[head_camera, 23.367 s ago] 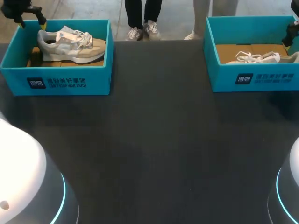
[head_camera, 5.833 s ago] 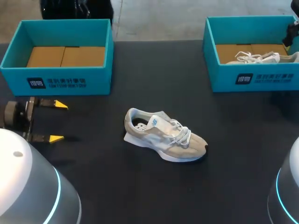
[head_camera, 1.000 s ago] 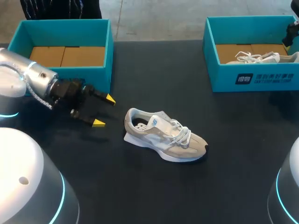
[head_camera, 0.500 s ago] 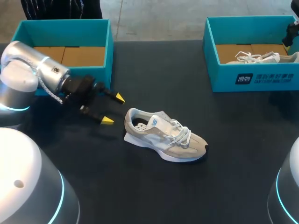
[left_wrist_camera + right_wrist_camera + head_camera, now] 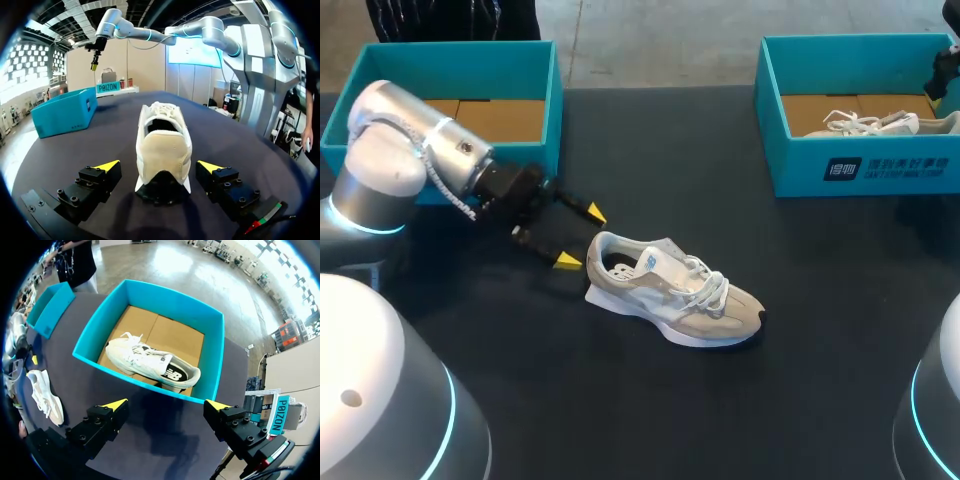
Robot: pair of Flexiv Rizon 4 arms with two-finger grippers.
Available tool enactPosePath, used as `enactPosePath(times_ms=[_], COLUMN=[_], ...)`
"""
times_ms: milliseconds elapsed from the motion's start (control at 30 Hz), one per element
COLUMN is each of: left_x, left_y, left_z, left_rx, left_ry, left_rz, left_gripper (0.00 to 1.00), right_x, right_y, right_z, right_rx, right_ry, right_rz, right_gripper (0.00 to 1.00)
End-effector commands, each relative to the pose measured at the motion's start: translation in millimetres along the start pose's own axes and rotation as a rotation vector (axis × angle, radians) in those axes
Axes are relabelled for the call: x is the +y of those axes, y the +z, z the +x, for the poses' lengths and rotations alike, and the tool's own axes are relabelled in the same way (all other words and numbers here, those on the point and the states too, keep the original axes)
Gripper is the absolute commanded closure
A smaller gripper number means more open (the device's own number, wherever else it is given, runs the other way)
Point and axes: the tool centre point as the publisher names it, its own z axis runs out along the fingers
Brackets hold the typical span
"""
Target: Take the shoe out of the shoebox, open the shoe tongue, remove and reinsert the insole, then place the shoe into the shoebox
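The shoe [image 5: 670, 295] lies out of its box on the dark table [image 5: 650, 420], just below the middle of the head view. It sits upright on its sole, heel toward the upper left and toe toward the lower right, laces tied and tongue down.

The left arm comes in from the left edge, crossing in front of the left box [image 5: 460, 50] at the upper left, which shows only its cardboard floor. The left gripper [image 5: 578, 236] is low over the table right at the heel, its fingers spread wide. In the left wrist view the heel [image 5: 164, 150] stands in the gap of the gripper [image 5: 159, 167], level with the yellow tips, with clear space on each side; neither finger touches it.

The right box [image 5: 865, 165] sits at the upper right with a white shoe [image 5: 875, 123] lying in it. The right gripper [image 5: 945, 70] shows only as a dark shape at the right edge above that box. In its own wrist view the gripper [image 5: 167, 405] hangs high over the box [image 5: 140, 382], fingers wide apart and holding nothing, with the white shoe [image 5: 150, 362] on its side below and ahead of them.
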Motion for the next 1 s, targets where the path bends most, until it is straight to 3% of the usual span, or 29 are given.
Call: enactPosePath(times_ms=[33, 567, 1000], left_x=[4.4, 11.5, 10.0], left_y=[7.9, 28.4, 36.5], left_z=[-2.8, -3.9, 7.0], left_rx=[0.014, 0.068, 0.089], left_ry=[0.001, 0.006, 0.003], left_rz=[-0.004, -0.009, -0.013], left_gripper=[0.0, 0.0, 0.0], right_x=[0.0, 0.0, 0.0], right_y=[0.3, 0.3, 0.3], right_z=[-0.2, -0.2, -0.2], right_rx=[0.001, 0.001, 0.001], right_ry=[-0.001, -0.001, -0.001], right_rz=[0.0, 0.0, 0.0], right_gripper=[0.0, 0.0, 0.0])
